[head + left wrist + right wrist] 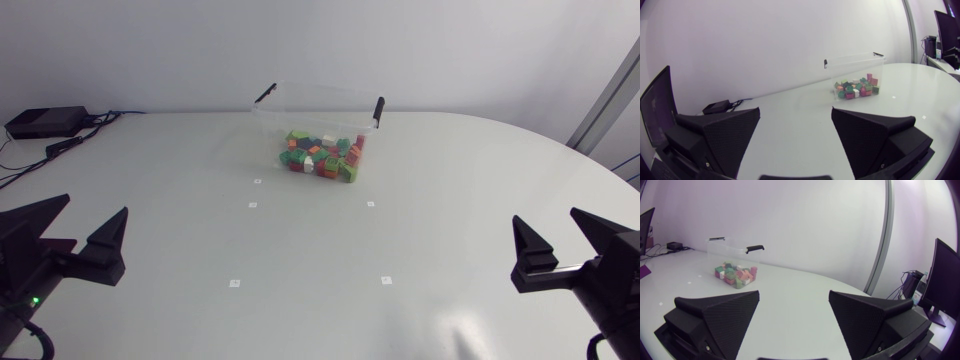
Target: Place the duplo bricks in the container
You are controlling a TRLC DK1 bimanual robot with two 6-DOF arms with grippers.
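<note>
A clear plastic container [270, 112] with black handles stands at the far middle of the table, and several coloured duplo bricks [322, 157] lie piled inside it. The same container [879, 66] with its bricks [856, 88] shows far ahead of my left gripper [796, 122], which is open and empty. My left gripper [92, 222] rests at the near left edge. My right gripper [555, 230] rests at the near right edge, open and empty. From the right wrist, the container [722, 247] and bricks [735, 275] lie far ahead of the right gripper [794, 305].
A black box [45, 122] with cables sits at the far left of the table. Small white markers [253, 204] dot the tabletop between the arms and the container.
</note>
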